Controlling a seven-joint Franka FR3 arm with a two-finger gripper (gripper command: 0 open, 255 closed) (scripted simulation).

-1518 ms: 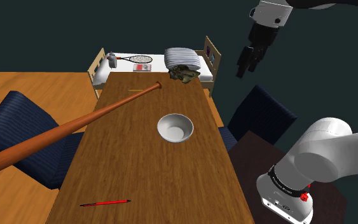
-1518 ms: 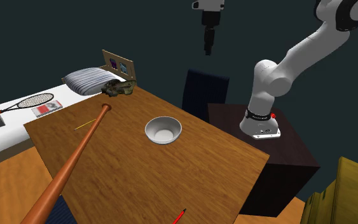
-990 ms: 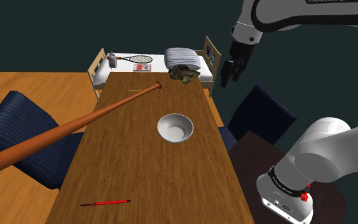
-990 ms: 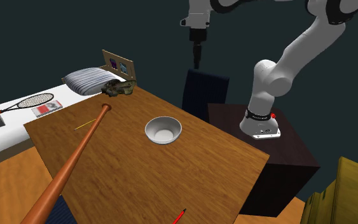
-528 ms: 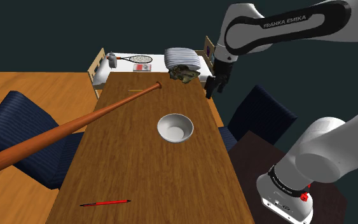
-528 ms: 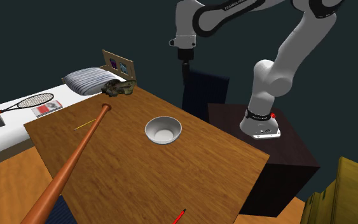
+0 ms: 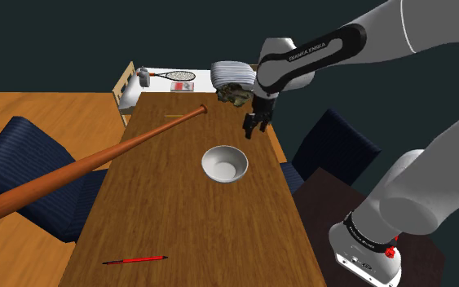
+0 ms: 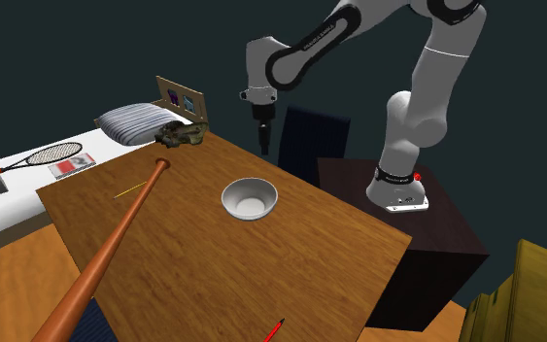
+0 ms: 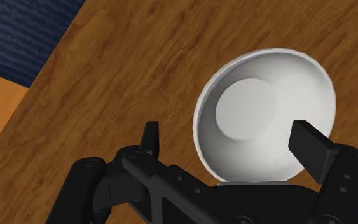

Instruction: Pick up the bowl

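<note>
Spread wide and empty, the black jaws hung over the round white bowl (image 7: 224, 164) near the stand-side edge of the brown wooden surface (image 7: 178, 216), seemingly lined up to take its rim.

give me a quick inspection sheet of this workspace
surface: long brown wooden table.
job's things: white round bowl, upright, empty, near the table's middle.
clutter: brown wooden baseball bat overhanging one edge; red pen; dark green lump at the far end.
claw: black two-finger claw open, above the table by the bowl's rim, touching nothing.
cables: nothing seen.
surroundings: white bed with striped pillow and racket; dark blue chairs on both sides.
</note>
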